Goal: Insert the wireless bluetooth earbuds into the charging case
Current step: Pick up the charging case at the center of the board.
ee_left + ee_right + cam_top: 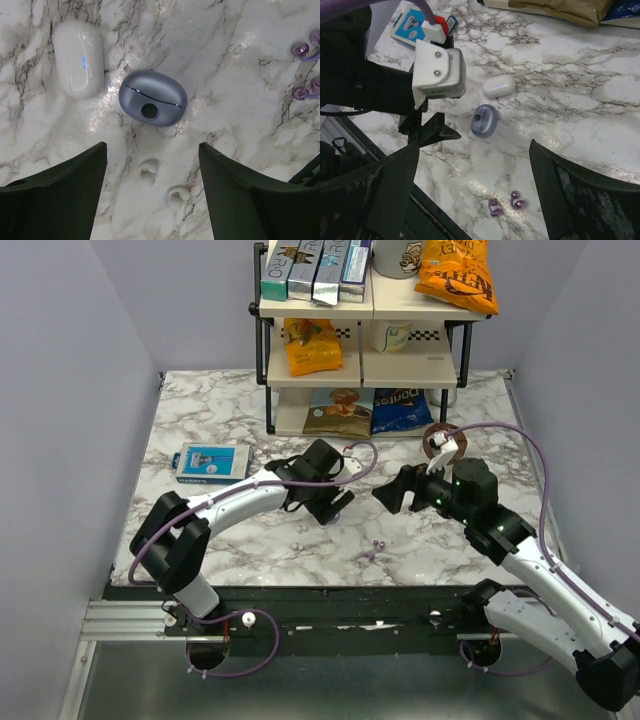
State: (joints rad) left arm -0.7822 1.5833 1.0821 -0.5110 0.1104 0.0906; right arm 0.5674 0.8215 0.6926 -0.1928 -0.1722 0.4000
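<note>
The charging case [152,102], lavender-blue and closed, lies on the marble just ahead of my left gripper [152,146]. That gripper hangs over it, open, with nothing between its fingers. In the right wrist view the case [484,120] sits beside the left gripper's black fingers [432,132]. The two purple earbuds [494,207] [518,201] lie loose near the table's front edge, also seen from above as earbuds [373,548]. My right gripper [474,146] hovers above them, wide open and empty. From above, the left gripper [330,508] and right gripper [392,496] face each other.
A white oval case [79,57] lies left of the lavender one, and two small white earbuds [147,169] [177,194] lie between the left fingers. A blue box [210,462] sits at the left, a brown tape roll [437,435] and a snack shelf [360,340] at the back.
</note>
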